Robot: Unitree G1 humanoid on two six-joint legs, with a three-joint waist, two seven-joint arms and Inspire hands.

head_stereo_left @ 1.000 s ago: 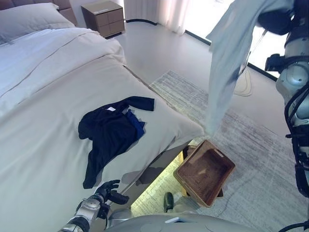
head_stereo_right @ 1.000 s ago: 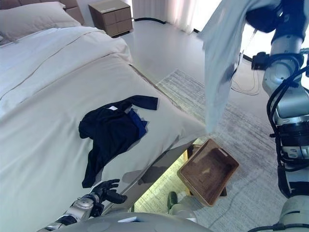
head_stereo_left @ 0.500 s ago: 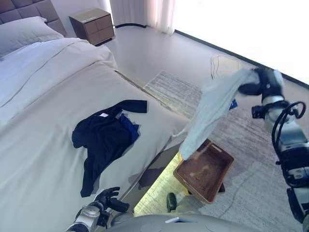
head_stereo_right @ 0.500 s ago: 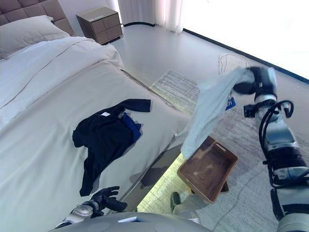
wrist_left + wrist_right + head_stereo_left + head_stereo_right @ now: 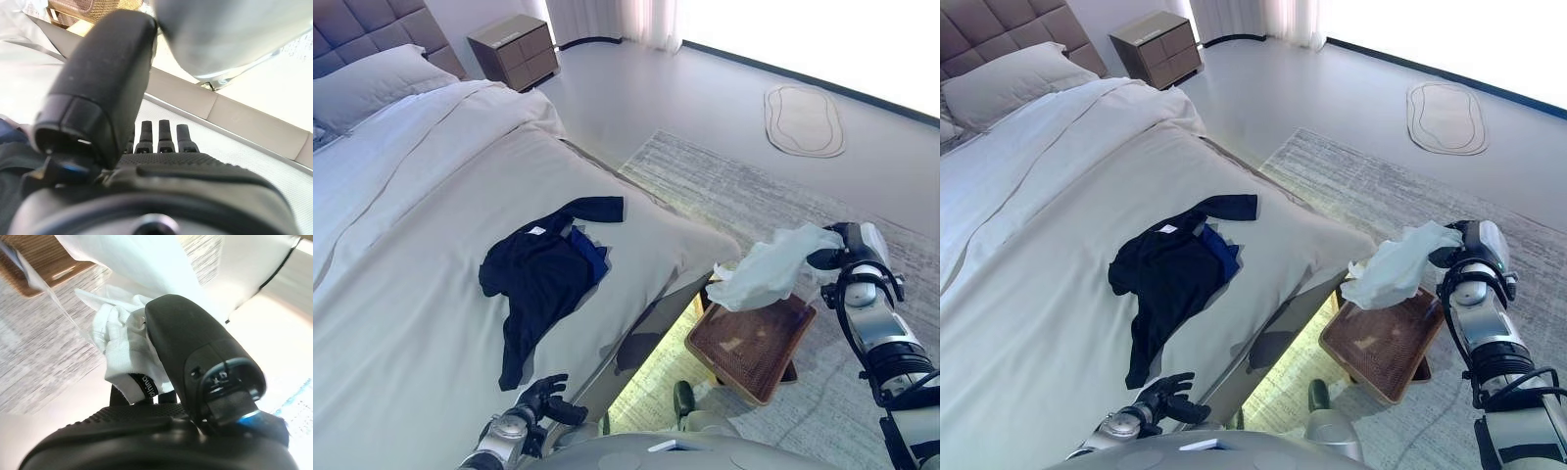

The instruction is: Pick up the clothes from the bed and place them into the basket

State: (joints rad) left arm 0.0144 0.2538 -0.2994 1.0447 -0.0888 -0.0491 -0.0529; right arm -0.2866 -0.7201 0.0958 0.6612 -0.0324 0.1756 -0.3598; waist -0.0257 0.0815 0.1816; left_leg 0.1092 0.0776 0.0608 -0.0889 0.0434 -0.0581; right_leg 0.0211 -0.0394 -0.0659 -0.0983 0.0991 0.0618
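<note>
Dark clothes — bed; nightstand.

Right robot hand clenched, arm outstretched; left robot hand relaxed, low.

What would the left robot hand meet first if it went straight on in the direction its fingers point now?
Probably the bed sheet near the side edge: past the straight fingers of the left robot hand the white sheet shows first, though depth is unclear.
</note>
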